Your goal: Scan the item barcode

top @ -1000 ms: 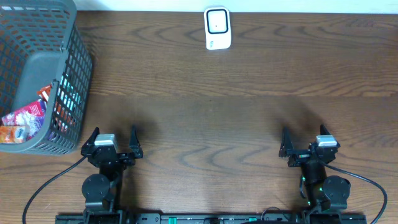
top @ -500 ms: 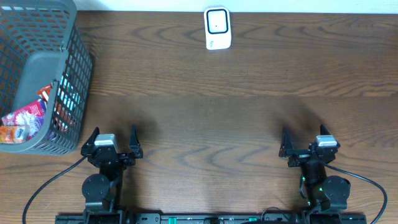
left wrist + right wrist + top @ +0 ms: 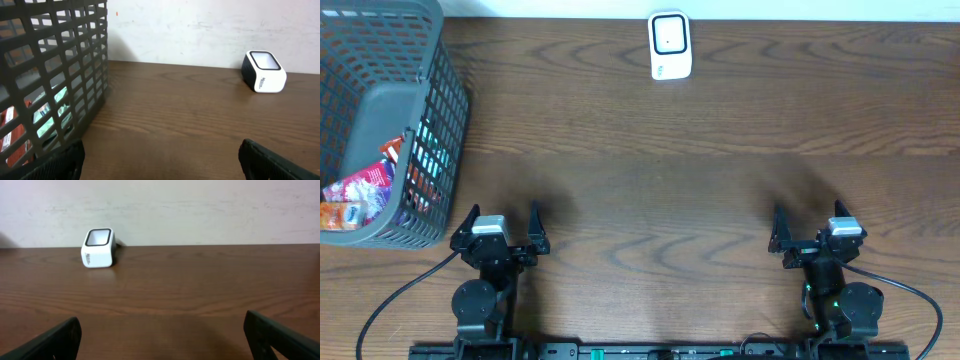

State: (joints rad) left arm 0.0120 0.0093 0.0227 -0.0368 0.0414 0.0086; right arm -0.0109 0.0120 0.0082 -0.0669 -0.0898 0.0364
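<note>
A white barcode scanner [image 3: 670, 45] stands at the table's far edge, also seen in the left wrist view [image 3: 264, 71] and the right wrist view [image 3: 98, 247]. Colourful item packets [image 3: 358, 192] lie inside a grey mesh basket [image 3: 442, 105] at the far left; through the mesh wall [image 3: 75, 60] I see red and green packets [image 3: 50, 116]. My left gripper [image 3: 503, 224] [image 3: 160, 159] rests open near the front edge, just right of the basket. My right gripper [image 3: 809, 226] [image 3: 162, 335] is open at the front right. Neither holds anything.
The wooden table [image 3: 660, 180] runs up to a pale wall [image 3: 200, 210] behind the scanner. Black cables [image 3: 400, 300] trail from both arm bases along the front edge.
</note>
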